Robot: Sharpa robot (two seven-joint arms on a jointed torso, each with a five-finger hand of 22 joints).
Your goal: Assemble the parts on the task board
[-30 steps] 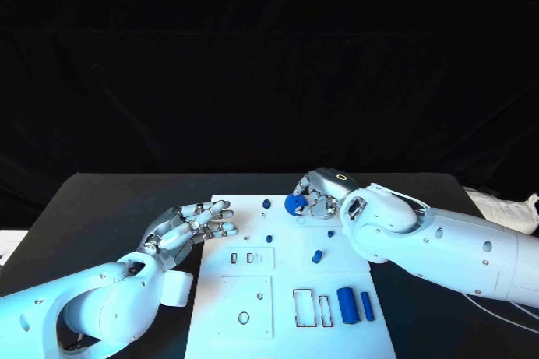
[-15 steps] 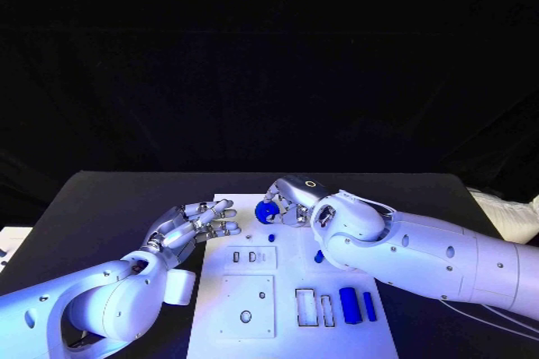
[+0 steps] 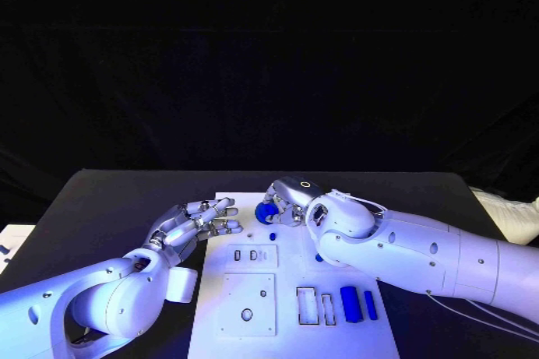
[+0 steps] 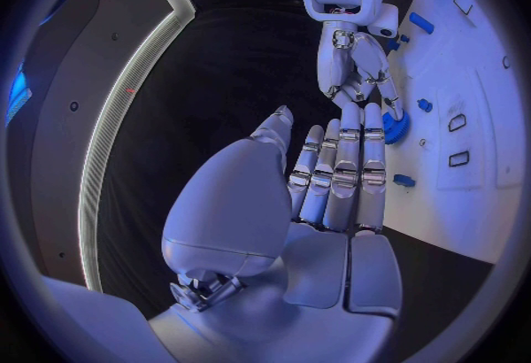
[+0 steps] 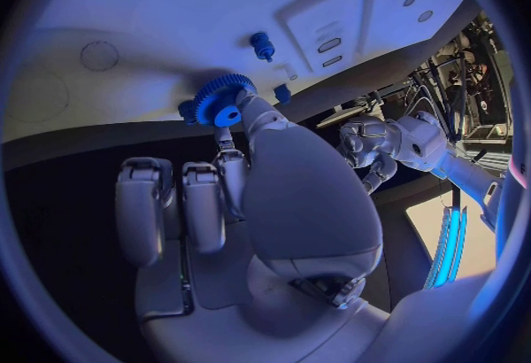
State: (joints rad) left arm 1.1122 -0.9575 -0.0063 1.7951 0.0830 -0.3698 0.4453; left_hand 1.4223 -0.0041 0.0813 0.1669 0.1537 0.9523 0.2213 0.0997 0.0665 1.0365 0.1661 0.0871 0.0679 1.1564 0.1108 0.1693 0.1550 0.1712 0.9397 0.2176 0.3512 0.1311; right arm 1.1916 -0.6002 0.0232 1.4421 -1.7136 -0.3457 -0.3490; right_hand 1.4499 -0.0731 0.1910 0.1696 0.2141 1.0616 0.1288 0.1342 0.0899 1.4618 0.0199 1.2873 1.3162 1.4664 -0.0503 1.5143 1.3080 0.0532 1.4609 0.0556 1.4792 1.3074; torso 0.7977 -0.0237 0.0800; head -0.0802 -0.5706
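Note:
The white task board [image 3: 287,328] lies in the middle of the black table. Over its far left corner my right hand [image 3: 294,199] pinches a blue gear [image 3: 267,212] between thumb and fingertips; the right wrist view shows the gear [image 5: 221,99] at the tips of that hand [image 5: 221,195], just above the board. My left hand [image 3: 197,225] hovers at the board's left edge, holding nothing, its fingers extended toward the gear. From the left wrist, the left hand [image 4: 332,177] points at the right hand [image 4: 352,62] and the gear [image 4: 396,126].
A small blue peg [image 3: 273,237] stands in the board near the gear. Another blue piece [image 3: 319,257] shows beside my right forearm. Two blue bars [image 3: 348,304] lie at the near right, next to rectangular slots [image 3: 304,306]. Small slots [image 3: 245,255] sit left of centre.
My right hand has carried the blue gear leftward along the board's far end, closer to my left hand, then nearly stopped. The left hand has stayed about where it was.

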